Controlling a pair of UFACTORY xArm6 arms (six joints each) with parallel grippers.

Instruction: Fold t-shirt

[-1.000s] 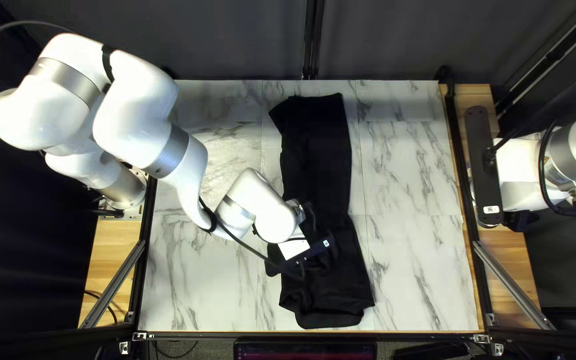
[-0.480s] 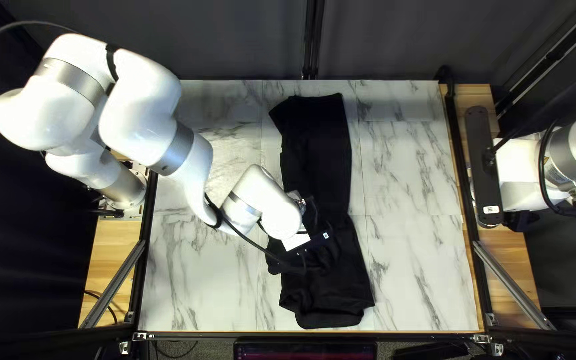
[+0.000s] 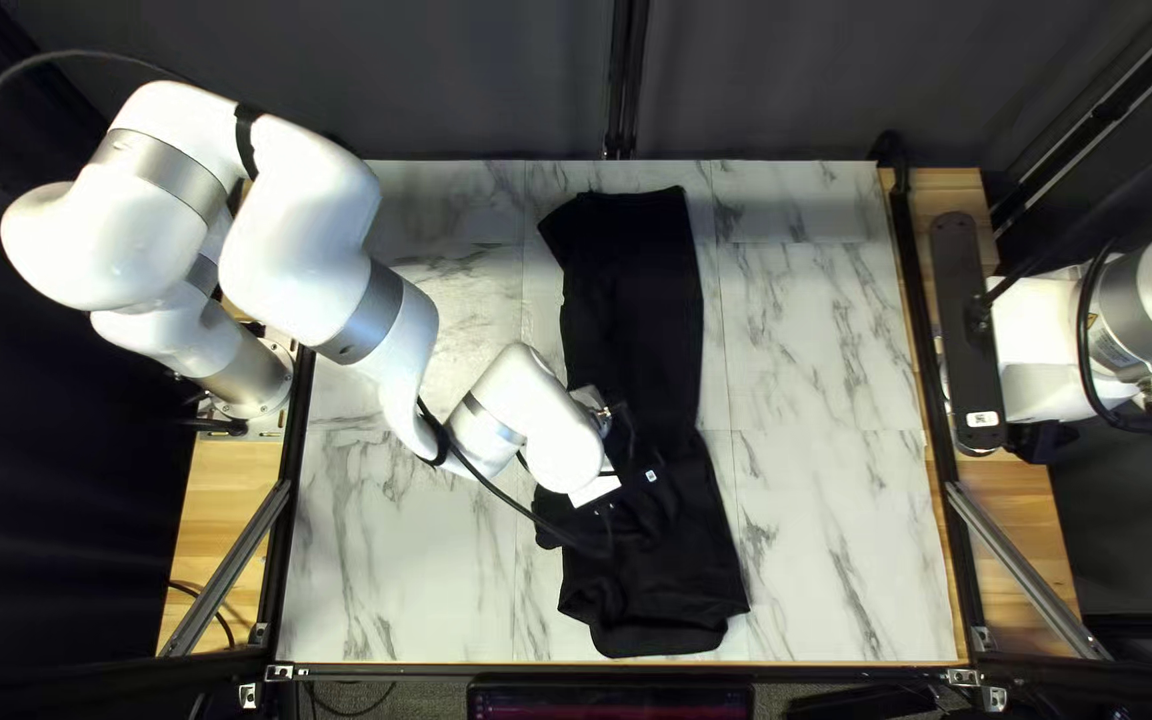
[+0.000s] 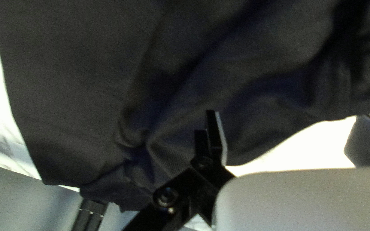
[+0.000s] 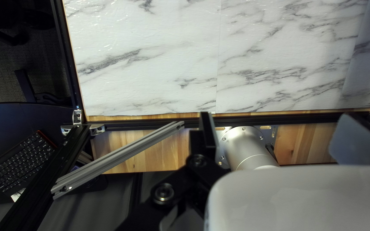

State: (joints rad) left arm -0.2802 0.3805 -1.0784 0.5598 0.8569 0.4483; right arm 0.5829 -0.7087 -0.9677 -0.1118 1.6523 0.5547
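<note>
In the top left view, the black t-shirt [image 3: 636,314] lies on the marble-patterned counter [image 3: 830,534], around its middle, as a long and quite narrow shape. It goes from close to the far edge down to close to the near edge. The far part looks rather flat, and the near part is wider, with wrinkles.

My left arm [image 3: 303,267] reaches from its base across the counter, and my left end effector [image 3: 596,492] is over the near half of the t-shirt. In the left wrist view, dark cloth with deep folds fills most of the space ahead of this end effector, and the bright counter shows past its edges. I cannot tell if it is spread, pressed together or pinching some cloth.

My right end effector [image 3: 1032,387] is at the counter's right side, well apart from the t-shirt. Also for this one I cannot tell if it is spread or pressed together. The right wrist view shows bare marble pattern ahead of it, a silver round base [image 5: 247,149] beside it, a grey metal strut [image 5: 120,156] and a black keyboard [image 5: 18,164].
</note>
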